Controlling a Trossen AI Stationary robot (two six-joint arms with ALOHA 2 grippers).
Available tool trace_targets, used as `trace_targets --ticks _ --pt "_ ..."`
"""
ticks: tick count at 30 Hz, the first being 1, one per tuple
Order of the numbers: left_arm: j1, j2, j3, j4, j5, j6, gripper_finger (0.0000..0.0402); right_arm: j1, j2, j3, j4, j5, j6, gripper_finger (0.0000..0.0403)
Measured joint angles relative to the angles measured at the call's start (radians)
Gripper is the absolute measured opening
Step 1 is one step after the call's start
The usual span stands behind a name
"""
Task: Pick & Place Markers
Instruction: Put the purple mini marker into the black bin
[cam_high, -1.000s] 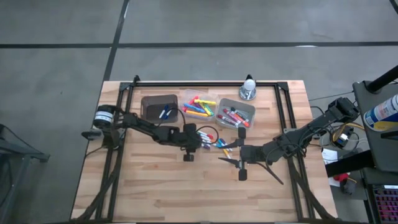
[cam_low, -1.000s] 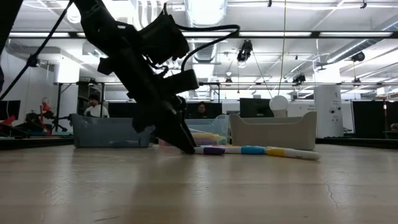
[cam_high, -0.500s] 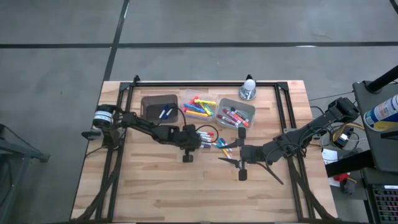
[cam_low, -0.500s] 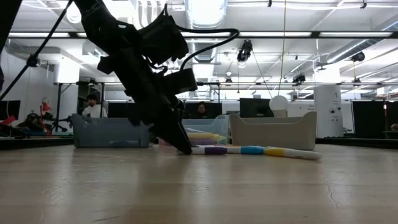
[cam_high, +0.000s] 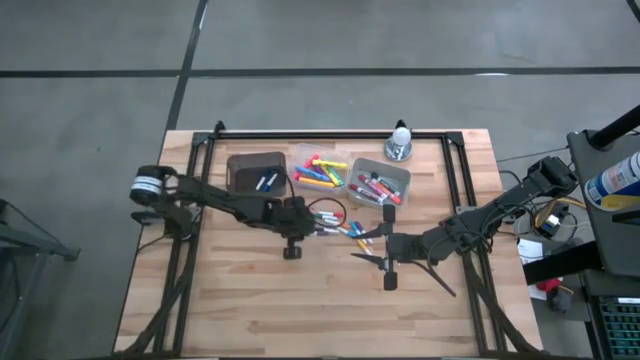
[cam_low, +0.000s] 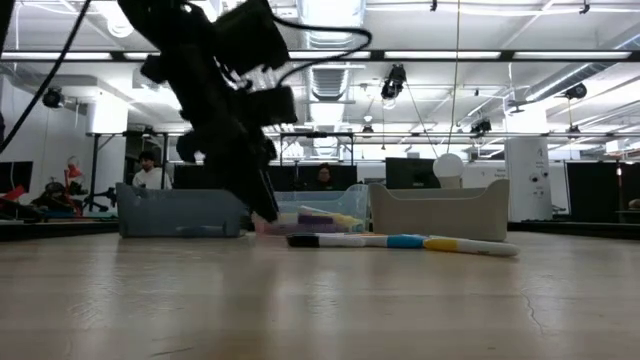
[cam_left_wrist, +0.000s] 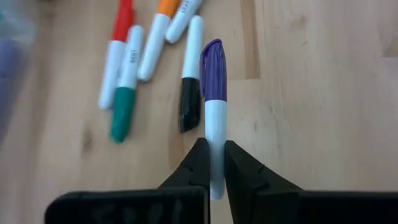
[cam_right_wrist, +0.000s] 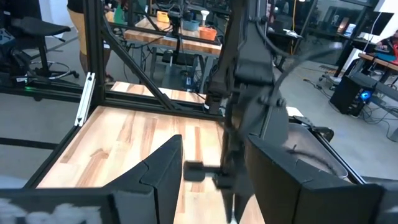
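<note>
Left gripper (cam_left_wrist: 213, 163) pinches the purple marker (cam_left_wrist: 213, 99) by its white body – light, stiff, slippery; loose markers (cam_left_wrist: 127, 81) at ten o'clock – right gripper (cam_right_wrist: 211, 165) gapes, empty

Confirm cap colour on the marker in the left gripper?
Purple cap, white body; the marker shows best in the left wrist view, pinched in the left gripper.

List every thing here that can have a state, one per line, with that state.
Left gripper: shut on the purple-capped marker, lifted.
Right gripper: open, holding nothing, near the table's middle.
Dark bin: upright, holds two markers.
Clear bin: upright, holds several markers.
Loose markers: lying flat on the table.
</note>
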Motion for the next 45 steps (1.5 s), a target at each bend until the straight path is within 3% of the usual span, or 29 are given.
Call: trace_targets --ticks 7,14,17,25,33,40,45 --pt "-0.006 -0.156 0.001 -0.171 -0.081 -0.034 0.0018 0.000 0.000 0.000 0.000 0.000 0.001 0.0166" --pt "0.006 -0.311 0.001 -0.370 -0.436 -0.078 0.0017 0.000 0.000 0.000 0.000 0.000 0.003 0.0166" --pt "0.039 -0.361 -0.005 -0.434 -0.521 -0.117 0.0017 0.000 0.000 0.000 0.000 0.000 0.003 0.0166" --pt "0.231 -0.413 -0.069 -0.478 -0.524 -0.187 0.0024 0.000 0.000 0.000 0.000 0.000 0.003 0.0166" --pt "0.440 -0.398 -0.143 -0.472 -0.311 -0.129 0.0026 0.000 0.000 0.000 0.000 0.000 0.000 0.0166" --pt "0.488 -0.390 -0.144 -0.466 -0.285 -0.161 0.0032 0.000 0.000 0.000 0.000 0.000 0.000 0.0166" --pt "0.496 -0.390 -0.144 -0.456 -0.313 -0.201 0.0062 0.000 0.000 0.000 0.001 0.000 0.003 0.0166"
